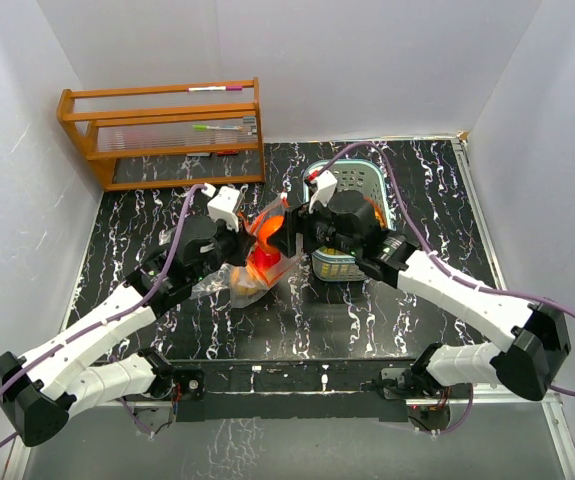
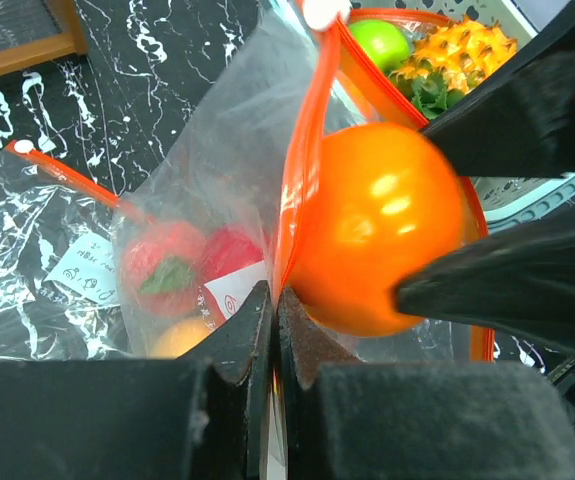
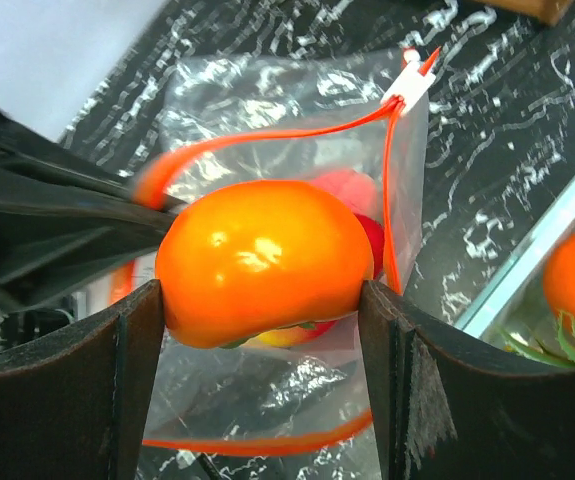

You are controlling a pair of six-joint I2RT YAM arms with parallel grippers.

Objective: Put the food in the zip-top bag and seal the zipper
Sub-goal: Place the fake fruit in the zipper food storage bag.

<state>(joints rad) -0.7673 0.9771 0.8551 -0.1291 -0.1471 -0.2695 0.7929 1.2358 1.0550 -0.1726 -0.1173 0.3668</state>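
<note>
Fingers (image 3: 117,400) of my right gripper (image 3: 262,335) stand wide apart, pressed against both sides of an orange toy fruit (image 3: 262,260) at the open mouth of the zip-top bag (image 3: 267,100). My left gripper (image 2: 272,320) is pinched tight on the bag's orange zipper strip (image 2: 302,170). A red toy fruit (image 2: 232,250) lies inside the bag.

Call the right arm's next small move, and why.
Probably lower a little deeper, then release. The right jaws clamp the orange just at the open mouth of the bag, which the left jaws pinch by its rim; red fruits already lie inside.
</note>
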